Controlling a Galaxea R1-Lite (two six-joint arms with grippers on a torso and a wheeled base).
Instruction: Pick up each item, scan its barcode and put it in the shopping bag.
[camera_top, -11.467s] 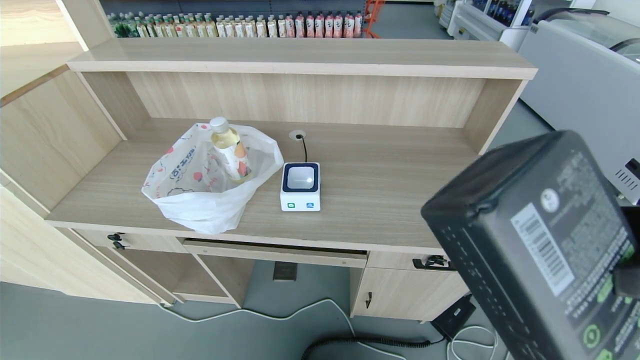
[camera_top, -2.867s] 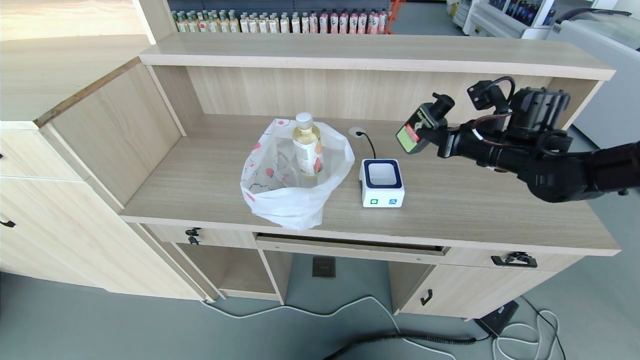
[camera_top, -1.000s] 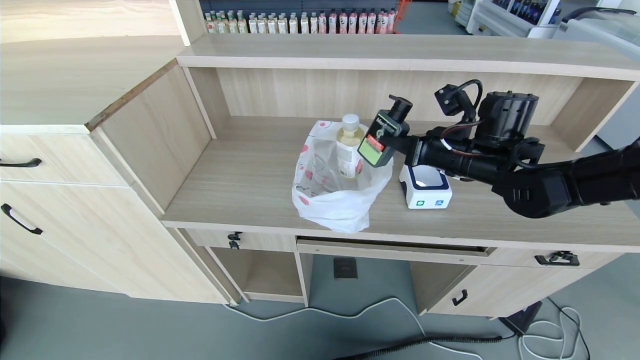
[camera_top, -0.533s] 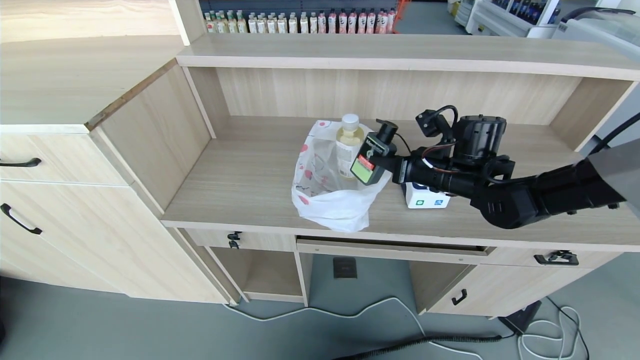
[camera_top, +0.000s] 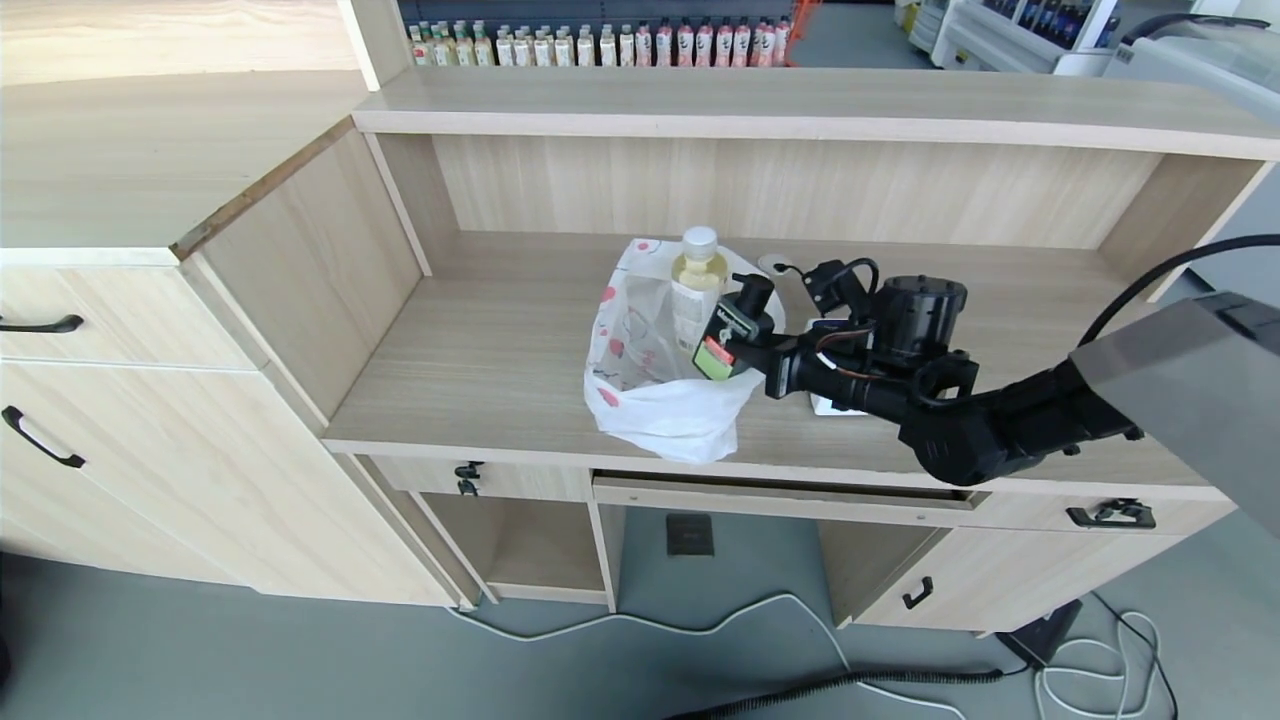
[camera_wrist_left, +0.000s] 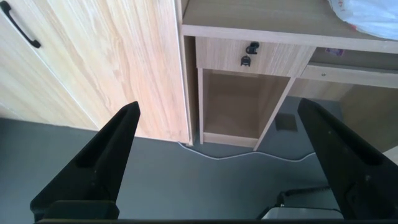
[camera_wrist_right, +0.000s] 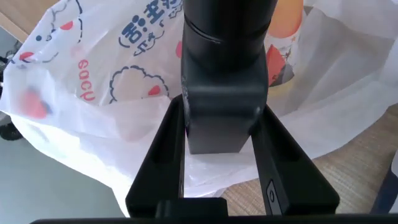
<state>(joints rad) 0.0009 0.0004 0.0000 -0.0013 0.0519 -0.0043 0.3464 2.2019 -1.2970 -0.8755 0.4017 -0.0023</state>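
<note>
My right gripper (camera_top: 748, 347) is shut on a black pump bottle (camera_top: 728, 333) with a green and red label, held tilted at the right rim of the white shopping bag (camera_top: 650, 385). In the right wrist view the black bottle (camera_wrist_right: 224, 68) sits between both fingers (camera_wrist_right: 163, 162) over the open bag (camera_wrist_right: 87, 93). A tea bottle (camera_top: 694, 290) stands upright inside the bag. The white scanner (camera_top: 828, 403) is mostly hidden behind my right arm. My left gripper (camera_wrist_left: 224, 165) hangs open, low beside the counter's front, above the grey floor.
The bag and scanner sit on a wooden counter (camera_top: 500, 380) with a raised back shelf (camera_top: 800, 100). A cabinet with drawers (camera_top: 120, 400) stands to the left. A cable port (camera_top: 775, 264) lies behind the bag. Cables trail on the floor (camera_top: 750, 620).
My right gripper has moved down and leftward with the black bottle, from close to my head camera to the bag's right rim. The bag and tea bottle have not moved.
</note>
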